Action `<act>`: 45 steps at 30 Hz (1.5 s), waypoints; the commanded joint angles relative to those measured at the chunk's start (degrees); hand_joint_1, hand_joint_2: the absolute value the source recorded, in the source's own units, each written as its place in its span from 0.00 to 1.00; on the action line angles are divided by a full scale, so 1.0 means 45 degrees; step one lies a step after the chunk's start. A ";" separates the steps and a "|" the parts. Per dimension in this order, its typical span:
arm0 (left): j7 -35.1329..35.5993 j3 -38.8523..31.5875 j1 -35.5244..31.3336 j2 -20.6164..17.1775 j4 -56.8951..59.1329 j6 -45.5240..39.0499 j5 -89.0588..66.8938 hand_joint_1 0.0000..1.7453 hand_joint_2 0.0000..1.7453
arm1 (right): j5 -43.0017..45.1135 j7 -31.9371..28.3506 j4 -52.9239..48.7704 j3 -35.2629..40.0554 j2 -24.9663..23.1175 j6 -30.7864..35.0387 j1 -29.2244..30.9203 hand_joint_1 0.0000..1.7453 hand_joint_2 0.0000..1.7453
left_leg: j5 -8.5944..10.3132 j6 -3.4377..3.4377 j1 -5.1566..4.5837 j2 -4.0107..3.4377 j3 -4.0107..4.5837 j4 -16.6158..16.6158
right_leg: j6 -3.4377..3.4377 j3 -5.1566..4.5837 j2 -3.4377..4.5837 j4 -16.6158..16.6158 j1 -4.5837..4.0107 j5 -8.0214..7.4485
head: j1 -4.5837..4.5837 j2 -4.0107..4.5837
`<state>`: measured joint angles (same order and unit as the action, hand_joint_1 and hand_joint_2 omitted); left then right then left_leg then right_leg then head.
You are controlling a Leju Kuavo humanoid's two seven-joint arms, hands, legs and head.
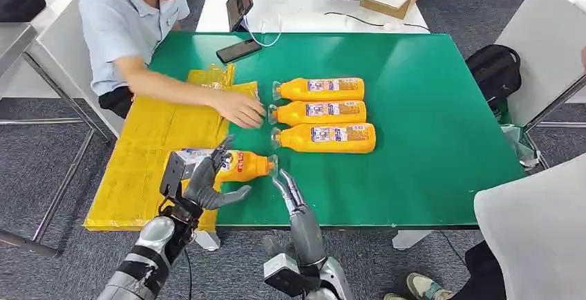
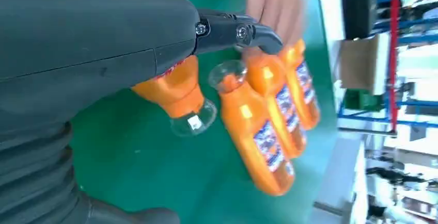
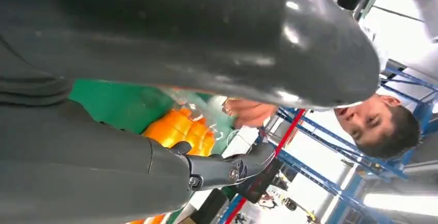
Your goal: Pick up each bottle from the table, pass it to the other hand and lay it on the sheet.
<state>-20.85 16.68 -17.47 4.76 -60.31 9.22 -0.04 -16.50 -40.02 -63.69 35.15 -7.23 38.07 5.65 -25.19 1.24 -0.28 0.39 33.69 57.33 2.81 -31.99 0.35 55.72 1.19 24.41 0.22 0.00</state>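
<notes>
Four bottles show: three (image 1: 325, 113) lie mid-frame on the table (image 1: 428, 106); the left hand (image 1: 200, 182) grasps the fourth (image 1: 242, 165) lower left, beside the sheet (image 1: 145, 155). Right hand (image 1: 290, 193) hangs released, fingers straight. Risk: the person's hand (image 1: 238, 110) nearby could block the laydown.

We count four orange bottles (image 1: 325, 89), one yellow sheet (image 1: 148, 148), one green table (image 1: 428, 106), two phones (image 1: 238, 50), two people (image 1: 128, 20).
</notes>
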 commanded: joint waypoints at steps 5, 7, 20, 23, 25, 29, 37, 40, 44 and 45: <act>-0.1258 0.0034 0.0672 0.0284 -0.1866 -0.2388 0.0278 0.00 1.00 | -0.1389 0.0004 0.0193 -0.1047 0.0209 0.0428 0.0084 0.00 0.00 | -0.0008 -0.0018 0.0021 -0.0009 -0.0005 0.0003 | -0.0027 0.0012 -0.0006 -0.0009 -0.0023 0.0003 | 0.0000 0.0000; -0.1849 -0.0385 0.1394 0.0935 -0.3505 -0.4339 0.1179 0.00 1.00 | -0.4643 0.0004 -0.0434 -0.3801 -0.0197 0.0428 -0.0242 0.00 0.00 | -0.0003 -0.0006 0.0005 0.0016 0.0022 0.0009 | -0.0012 -0.0010 -0.0025 0.0005 -0.0005 0.0008 | 0.0000 0.0000; -0.2936 -0.0247 0.4263 0.1067 -0.7766 -0.8086 0.0942 0.00 1.00 | -1.2842 0.5379 0.3965 -0.7148 0.1761 0.0428 0.1988 0.00 1.00 | -0.0008 -0.0010 -0.0006 0.0014 0.0017 0.0003 | -0.0010 0.0006 -0.0007 -0.0026 0.0006 -0.0003 | 0.0000 0.0000; -0.3083 -0.0090 0.4115 0.1025 -0.7572 -0.8551 0.0620 0.00 1.00 | -1.2984 0.6062 0.4700 -0.6758 0.1833 0.0428 0.2258 0.00 1.00 | -0.0011 -0.0022 0.0003 0.0027 0.0006 0.0005 | -0.0024 0.0019 -0.0028 -0.0025 -0.0005 0.0006 | 0.0000 0.0000; -0.3032 -0.0042 0.4113 0.1005 -0.7535 -0.8598 0.0622 0.00 1.00 | -1.2984 0.6358 0.5122 -0.6616 0.1859 0.0428 0.2443 0.00 1.00 | -0.0016 -0.0024 0.0014 0.0010 0.0005 0.0012 | -0.0027 0.0016 -0.0007 -0.0024 -0.0016 0.0002 | 0.0005 0.0000; -0.2958 0.0137 0.4063 0.0936 -0.7418 -0.8672 0.0625 0.00 1.00 | -1.2626 0.6729 0.6063 -0.6182 0.2092 0.0428 0.3059 0.00 1.00 | -0.0006 -0.0007 0.0001 0.0005 0.0021 0.0003 | -0.0002 -0.0008 0.0002 -0.0020 -0.0006 -0.0007 | 0.0005 0.0000; -0.2840 0.0511 0.3506 0.0896 -0.6782 -0.8523 0.0730 0.00 1.00 | -1.2396 0.6739 0.7935 -0.5654 0.2127 0.0285 0.4519 0.00 1.00 | 0.0000 -0.0014 0.0009 -0.0002 0.0018 0.0007 | -0.0017 -0.0001 0.0000 -0.0022 -0.0013 -0.0012 | 0.0000 0.0000; -0.2841 0.0567 0.3476 0.0868 -0.6745 -0.8536 0.0730 0.00 1.00 | -1.2403 0.6807 0.8123 -0.5591 0.2111 0.0407 0.4612 0.00 1.00 | -0.0003 -0.0015 0.0009 0.0003 0.0009 0.0007 | -0.0020 0.0008 -0.0006 -0.0021 -0.0014 -0.0007 | 0.0005 0.0000; -0.2799 0.0860 0.3289 0.0838 -0.6613 -0.8463 0.0785 0.00 1.00 | -1.2886 0.7082 0.8513 -0.5097 0.2093 0.0428 0.5207 0.00 1.00 | 0.0001 -0.0012 0.0003 0.0018 0.0004 0.0003 | -0.0011 0.0009 -0.0017 -0.0021 -0.0008 -0.0007 | 0.0005 0.0000; -0.2776 0.0949 0.3222 0.0822 -0.6564 -0.8420 0.0807 0.00 1.00 | -1.3029 0.7115 0.8661 -0.4932 0.2048 0.0413 0.5397 0.00 1.00 | -0.0002 -0.0016 0.0011 0.0012 0.0010 0.0011 | -0.0016 0.0005 -0.0013 -0.0020 -0.0016 -0.0009 | 0.0005 0.0000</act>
<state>-33.88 18.21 0.30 9.68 -94.07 -29.16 3.04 -72.67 -9.60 -33.84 8.37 1.88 40.02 23.89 -25.17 1.28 -0.31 0.47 33.82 57.37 2.90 -32.08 0.34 55.66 1.21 24.36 0.24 0.00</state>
